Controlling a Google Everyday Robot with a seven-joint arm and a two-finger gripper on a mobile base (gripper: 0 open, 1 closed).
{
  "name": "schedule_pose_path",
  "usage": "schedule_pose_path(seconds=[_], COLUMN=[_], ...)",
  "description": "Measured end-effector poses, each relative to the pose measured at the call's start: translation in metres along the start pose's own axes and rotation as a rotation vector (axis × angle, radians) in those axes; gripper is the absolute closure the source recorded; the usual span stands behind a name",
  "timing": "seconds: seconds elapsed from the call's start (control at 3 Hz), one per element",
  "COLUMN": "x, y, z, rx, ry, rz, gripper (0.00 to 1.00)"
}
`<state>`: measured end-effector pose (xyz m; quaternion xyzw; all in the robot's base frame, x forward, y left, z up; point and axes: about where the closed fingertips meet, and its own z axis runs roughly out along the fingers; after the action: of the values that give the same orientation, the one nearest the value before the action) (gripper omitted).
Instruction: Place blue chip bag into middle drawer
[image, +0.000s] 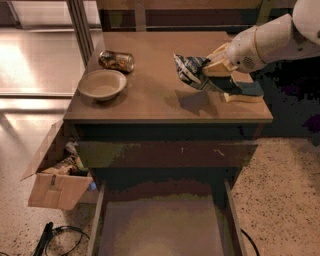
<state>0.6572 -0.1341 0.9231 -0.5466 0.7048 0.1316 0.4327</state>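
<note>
The blue chip bag (191, 71), dark navy foil with white lettering, hangs tilted above the right half of the countertop and casts a shadow on it. My gripper (214, 66) comes in from the right on a white arm and is shut on the bag's right end, holding it clear of the surface. The middle drawer (162, 225) stands pulled open below the counter, with a pale flat floor and thin wooden side walls. Its floor is bare.
A beige bowl (102, 84) and a shiny brown can (116, 60) lying on its side sit on the counter's left. A blue-topped yellow sponge (243, 91) lies under my arm at the right. A scuffed closed drawer front (165, 154) sits above the open drawer. An open cardboard box (56, 175) stands on the floor at left.
</note>
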Motion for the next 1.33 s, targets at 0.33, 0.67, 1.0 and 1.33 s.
schedule_pose_path(seconds=[0.33, 0.67, 1.0, 1.33], x=[-0.001, -0.001, 0.000, 0.013], y=[0.059, 0.059, 0.091, 0.149], z=[-0.058, -0.058, -0.055, -0.056], rx=[-0.009, -0.009, -0.034, -0.073], ry=[-0.028, -0.028, -0.042, -0.064], rz=[0.043, 0.043, 0.000, -0.026], gripper=[1.00, 1.00, 1.00, 1.00])
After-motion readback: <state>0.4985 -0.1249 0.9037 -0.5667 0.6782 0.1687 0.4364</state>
